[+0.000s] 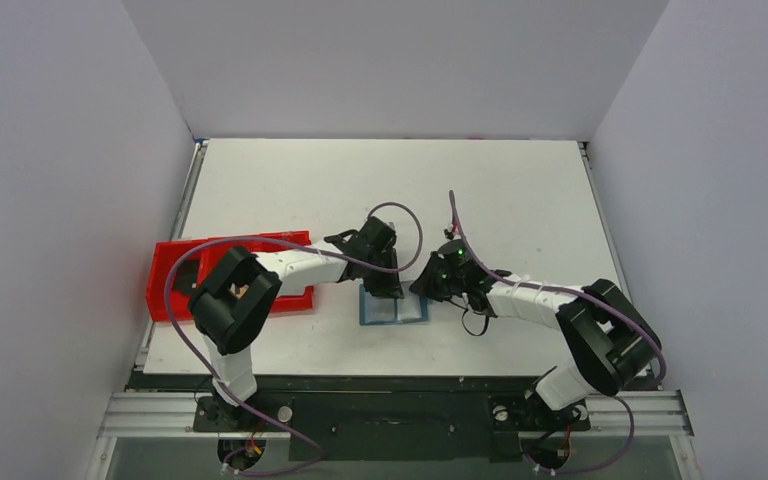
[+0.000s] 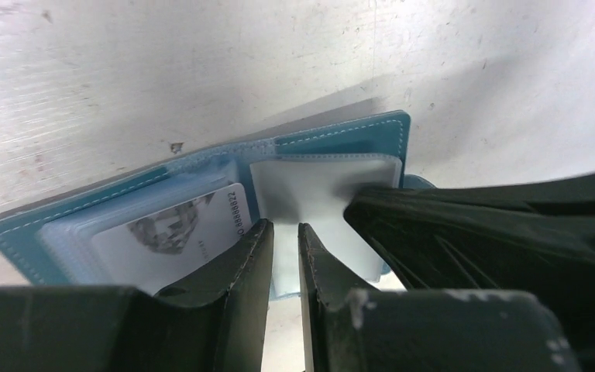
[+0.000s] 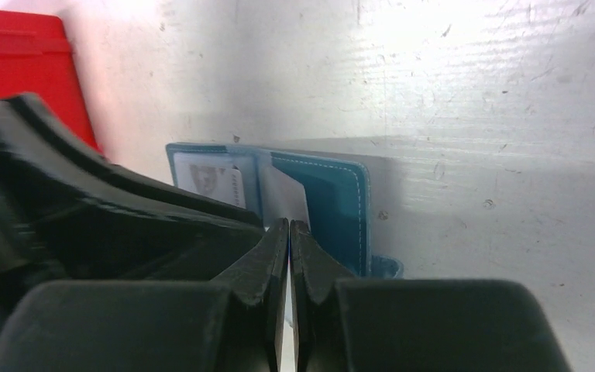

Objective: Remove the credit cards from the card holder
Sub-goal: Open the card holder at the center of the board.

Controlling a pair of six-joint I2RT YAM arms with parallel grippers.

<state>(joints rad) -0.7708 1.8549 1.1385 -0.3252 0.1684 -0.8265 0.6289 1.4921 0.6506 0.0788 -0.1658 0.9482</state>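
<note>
Left gripper (image 2: 285,231): 2 black fingers a narrow slit apart, tips over the clear plastic sleeves of the small blue stitched card holder (image 2: 341,136), nothing visibly clamped. Right gripper (image 3: 289,225): fingers all but touching, tips at the free edge of the holder's right sleeve, can't tell if a sleeve or card is pinched there. Holder lies opened on the white table (image 1: 360,180) under both grippers, near the red plastic tray (image 1: 165,270) on its left in the top view, with 1 pale printed credit card (image 2: 178,229) inside a clear sleeve on the half beside the left fingers.
</note>
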